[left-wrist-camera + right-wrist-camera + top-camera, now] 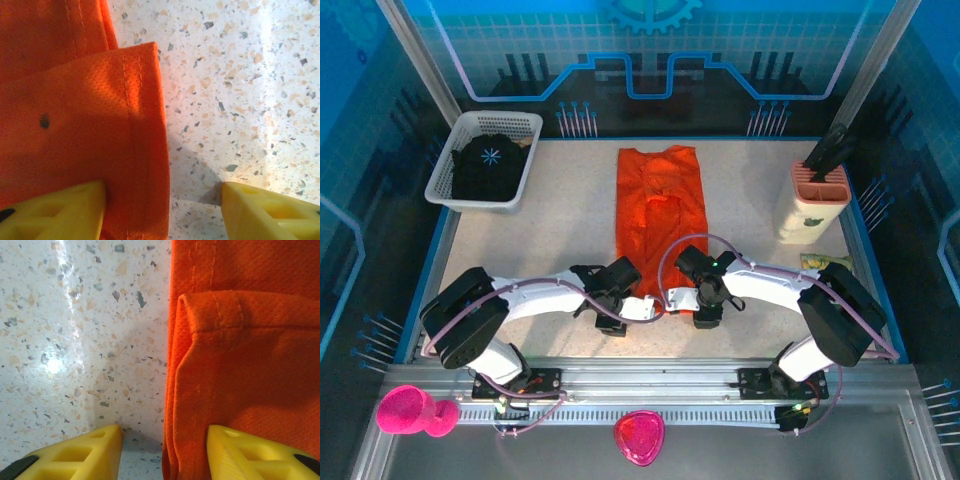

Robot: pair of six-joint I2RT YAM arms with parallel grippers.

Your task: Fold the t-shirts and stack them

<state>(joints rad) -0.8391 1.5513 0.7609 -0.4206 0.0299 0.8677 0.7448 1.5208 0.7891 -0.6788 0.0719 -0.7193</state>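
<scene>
The orange t-shirt [660, 205] lies as a long folded strip in the middle of the table. My left gripper [628, 302] is low over its near left corner. In the left wrist view the left gripper [164, 192] is open, with one yellow finger [60, 212] on the orange cloth [75, 125] and the other on bare table, the hemmed edge between them. My right gripper [704, 308] is at the near right corner. In the right wrist view the right gripper [164, 432] is open astride the layered edge of the orange cloth [240, 365]. The black t-shirt [490, 165] sits bunched in the basket.
A white mesh basket [448, 160] stands at the back left. On the right side stands a cream and pink holder [810, 205] with dark utensils, and a small packet [820, 262] lies near it. Two pink objects [415, 410] [638, 435] lie in front of the arm bases.
</scene>
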